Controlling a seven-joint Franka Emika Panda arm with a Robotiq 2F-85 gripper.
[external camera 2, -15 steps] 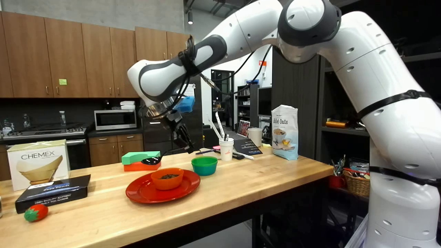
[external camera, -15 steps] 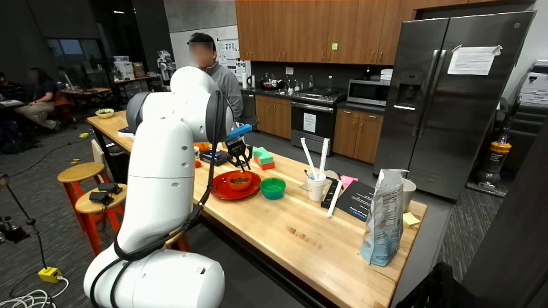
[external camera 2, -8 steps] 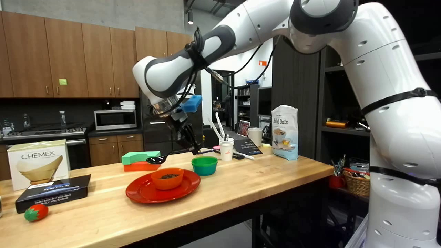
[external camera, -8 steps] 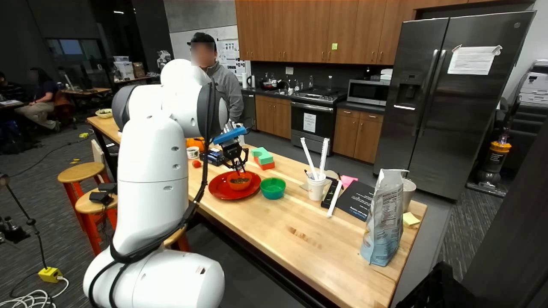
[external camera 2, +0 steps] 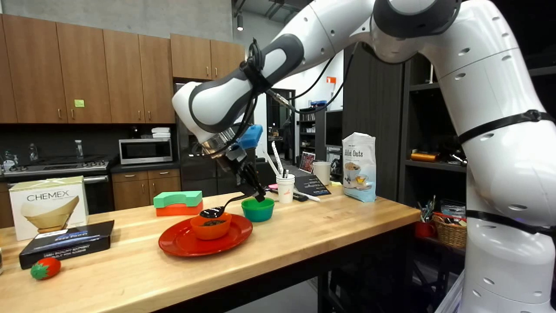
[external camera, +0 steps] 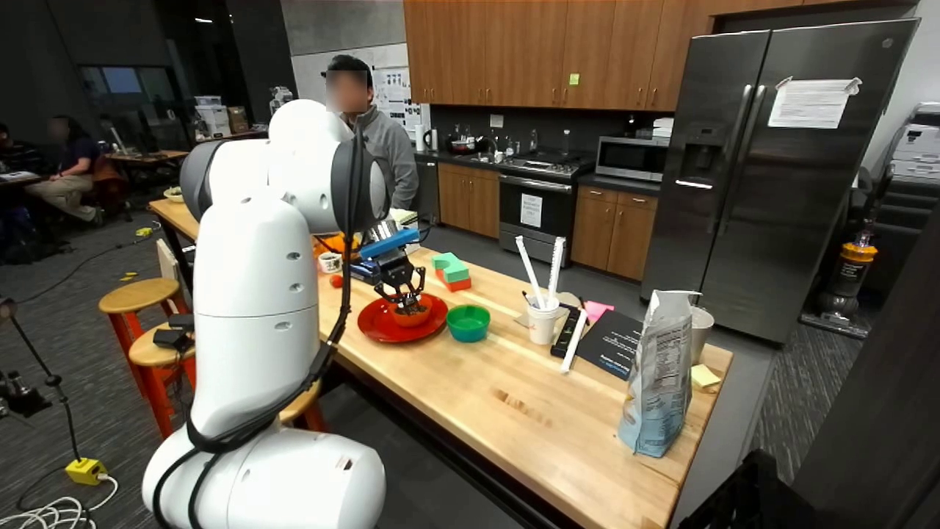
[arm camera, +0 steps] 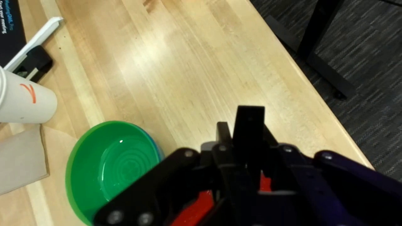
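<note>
Spoon [external camera 2: 212,212] pinched in closed claw [external camera 2: 259,195], head at 12 o'clock on orange bowl [external camera 2: 213,233]; likely alignment step, next needs gentle lowering.

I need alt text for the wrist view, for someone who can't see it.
Black end effector at the bottom, partly hiding a red plate; on the wooden tabletop to its left, a green bowl, then a white cup.
</note>
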